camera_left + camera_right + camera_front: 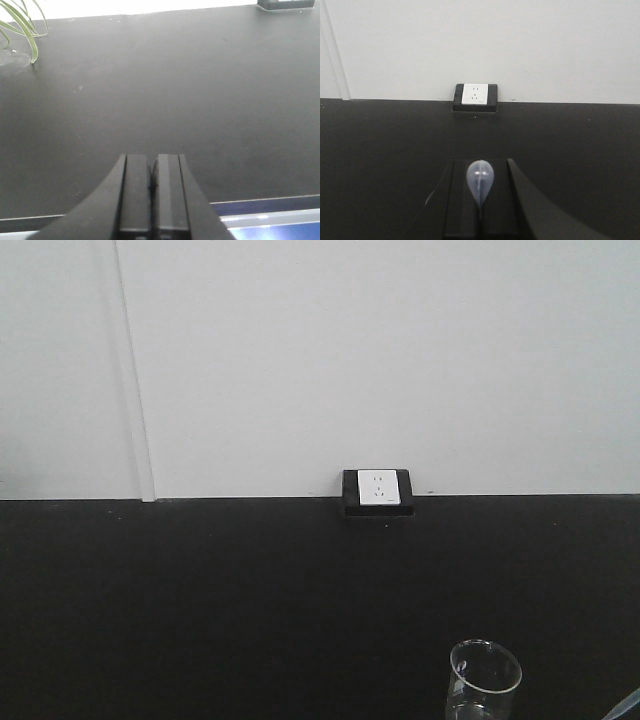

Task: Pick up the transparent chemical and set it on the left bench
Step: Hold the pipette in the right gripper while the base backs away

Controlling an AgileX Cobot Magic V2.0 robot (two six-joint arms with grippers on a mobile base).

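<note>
The transparent chemical is a colourless translucent pipette; its squeeze bulb [481, 179] sticks up between my right gripper's fingers. My right gripper [480, 167] is shut on it, held above a black bench and facing the wall socket. The pipette's stem and tip are hidden behind the fingers. My left gripper [151, 167] is shut and empty, low over the same black bench top [175, 90]. The left bench with white bins is out of view. Neither gripper shows in the front view.
A white wall socket in a black frame [378, 490] sits at the bench's back edge and also shows in the right wrist view [475, 96]. An empty glass beaker [485, 678] stands at the front right. Plant leaves [20, 22] hang at the far left.
</note>
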